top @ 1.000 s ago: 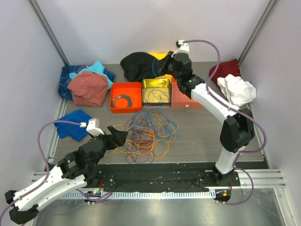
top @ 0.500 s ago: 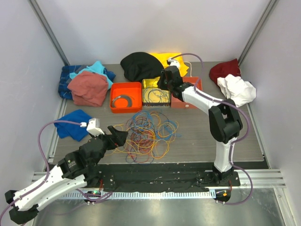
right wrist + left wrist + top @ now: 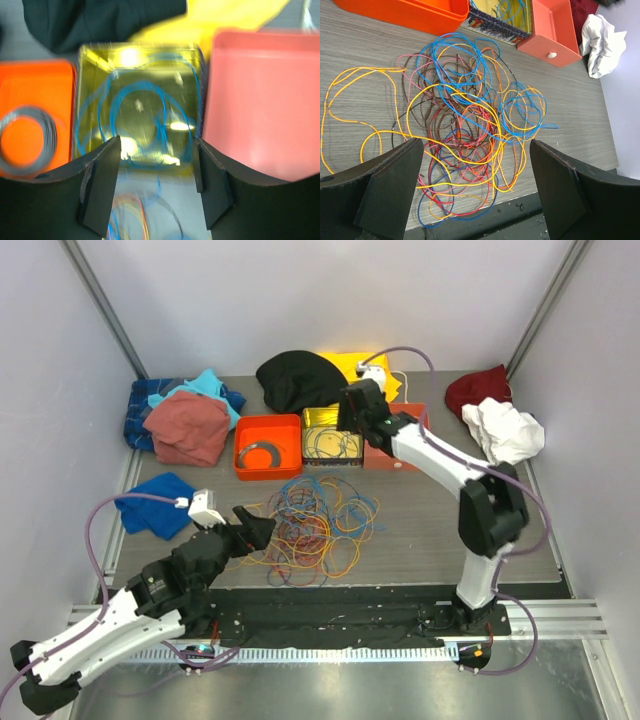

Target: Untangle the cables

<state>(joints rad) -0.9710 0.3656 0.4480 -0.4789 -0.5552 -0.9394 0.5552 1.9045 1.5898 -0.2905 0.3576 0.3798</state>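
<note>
Your orange tray [image 3: 268,476] holds a grey coiled ring [image 3: 260,453]; the gold tin [image 3: 332,464] at its 3 o'clock holds blue wire loops [image 3: 140,117]; a pink box [image 3: 551,25] sits just beside the tin, again at 3 o'clock. A black cloth [image 3: 295,378] lies at the tin's 12 o'clock; a white cloth [image 3: 505,430] lies well off at 3 o'clock. The cables [image 3: 310,525] lie mid-worktop [image 3: 430,520], at the tin's 6 o'clock; they form a loose, overlapping tangle of blue, yellow, orange and red loops. Your left fingers [image 3: 385,190] are spread wide at the tangle's 8 o'clock, holding nothing; your right fingers [image 3: 100,185] are parted above the tin, holding nothing.
</note>
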